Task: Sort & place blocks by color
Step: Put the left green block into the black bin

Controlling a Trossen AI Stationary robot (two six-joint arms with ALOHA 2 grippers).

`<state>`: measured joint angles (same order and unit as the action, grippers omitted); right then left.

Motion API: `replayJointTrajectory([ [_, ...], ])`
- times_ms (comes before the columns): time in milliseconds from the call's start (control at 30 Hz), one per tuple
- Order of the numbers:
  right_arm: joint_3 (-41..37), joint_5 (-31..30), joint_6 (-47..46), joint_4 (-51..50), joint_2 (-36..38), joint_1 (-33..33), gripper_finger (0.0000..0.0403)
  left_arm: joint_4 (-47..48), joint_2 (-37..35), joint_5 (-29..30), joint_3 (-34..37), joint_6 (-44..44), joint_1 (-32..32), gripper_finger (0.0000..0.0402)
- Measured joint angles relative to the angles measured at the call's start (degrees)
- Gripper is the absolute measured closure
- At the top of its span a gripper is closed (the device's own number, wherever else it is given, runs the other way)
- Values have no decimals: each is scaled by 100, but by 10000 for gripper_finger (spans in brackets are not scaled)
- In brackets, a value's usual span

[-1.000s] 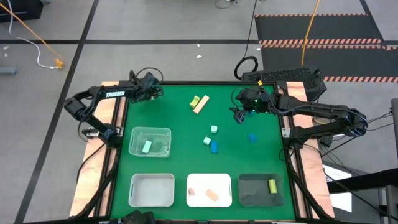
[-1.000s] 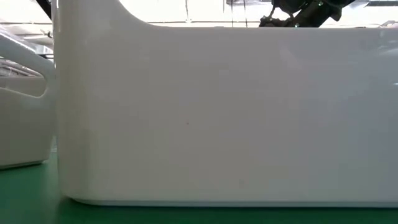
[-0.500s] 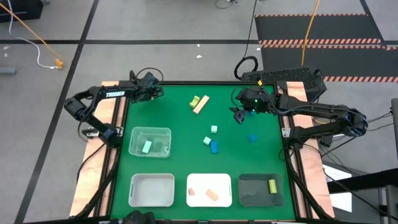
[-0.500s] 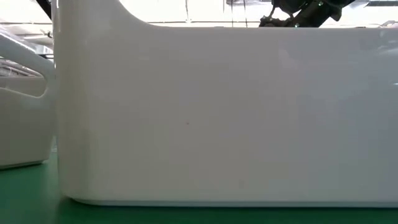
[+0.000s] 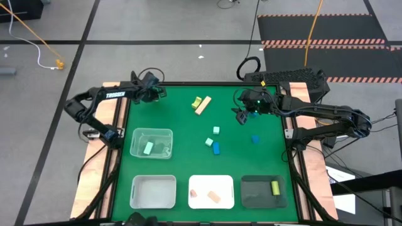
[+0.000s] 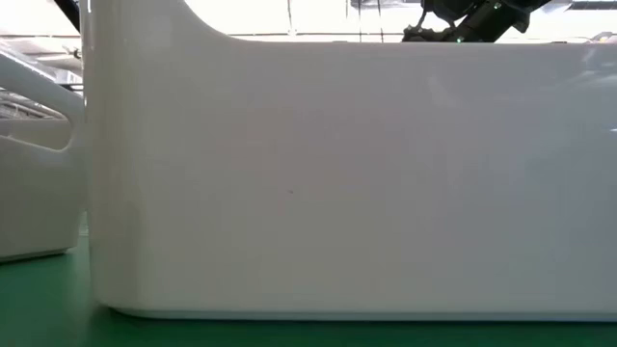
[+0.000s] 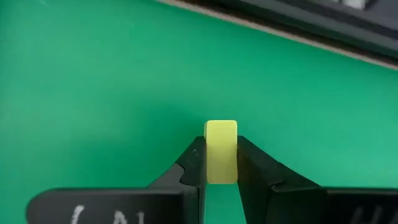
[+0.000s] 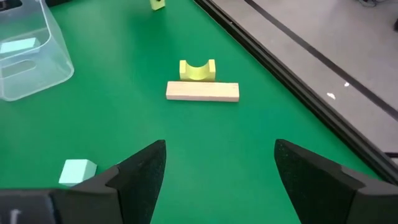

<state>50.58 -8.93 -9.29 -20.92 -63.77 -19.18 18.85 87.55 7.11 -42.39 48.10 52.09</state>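
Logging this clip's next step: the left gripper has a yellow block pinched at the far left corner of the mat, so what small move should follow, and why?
Probably lift it straight up. The left gripper is shut on the yellow block, low over the green mat. The dark tray holding another yellow block sits at the opposite near corner, so it needs clearance before carrying. The right gripper waits open.

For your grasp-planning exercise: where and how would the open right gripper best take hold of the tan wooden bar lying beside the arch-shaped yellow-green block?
Probably from above, across the tan wooden bar's two long sides near its middle: it lies flat, narrow that way. The yellow-green arch block sits close along one long side, so one finger of the right gripper has little room.
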Motion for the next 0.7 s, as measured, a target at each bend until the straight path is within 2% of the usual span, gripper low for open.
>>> replayJointTrajectory([
  [133, -2, 16, -311, -80, -2, 8, 115, -211, -331, -285, 13, 11, -183, 344],
  [367, -2, 313, -1028, 27, -2, 52, 115, -722, -1362, -617, 13, 75, -796, 344],
  [533, -2, 299, -1550, 375, -2, 50, 115, -1361, -2020, -720, 9, 306, -1558, 344],
  [700, -2, 306, -1703, 1130, -2, 103, 115, -2515, -2315, -724, 9, 691, -2461, 344],
])
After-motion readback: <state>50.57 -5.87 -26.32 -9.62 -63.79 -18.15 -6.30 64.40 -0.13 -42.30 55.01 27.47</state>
